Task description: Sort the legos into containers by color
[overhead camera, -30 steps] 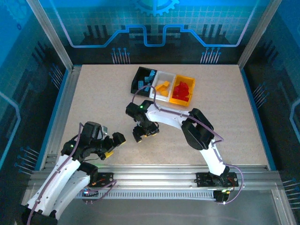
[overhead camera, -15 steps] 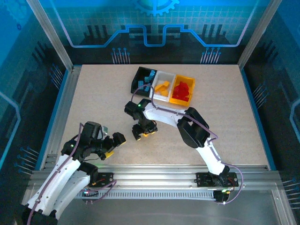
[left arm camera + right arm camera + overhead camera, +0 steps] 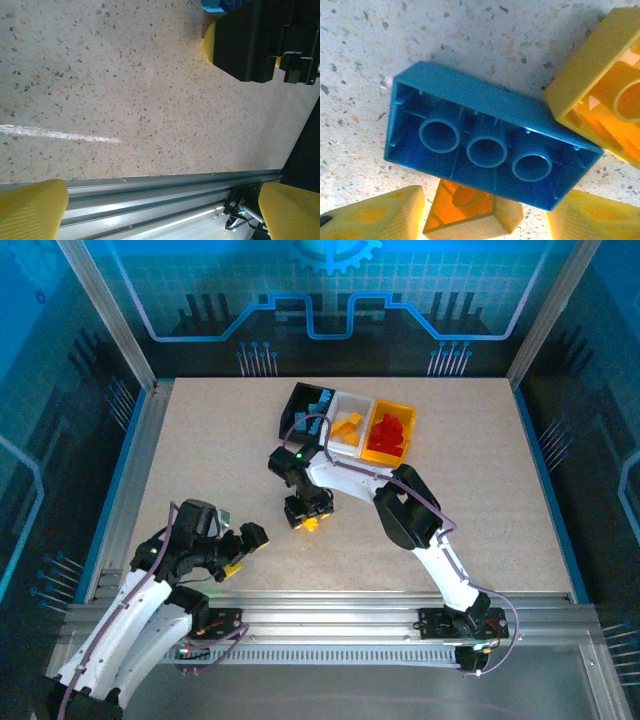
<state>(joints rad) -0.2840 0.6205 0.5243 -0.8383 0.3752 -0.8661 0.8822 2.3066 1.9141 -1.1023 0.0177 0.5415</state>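
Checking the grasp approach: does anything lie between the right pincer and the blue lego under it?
No. A small orange lego lies between the fingers of the right pincer, right beside the blue lego; a yellow lego sits at one corner.

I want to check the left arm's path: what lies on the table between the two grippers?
Nothing: the top view shows bare table between the left gripper and the right gripper.

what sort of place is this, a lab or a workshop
Probably a robotics lab cell: an aluminium frame with blue panels encloses a speckled table, a left arm and right arm are bolted at its near edge, and small bins hold bricks.
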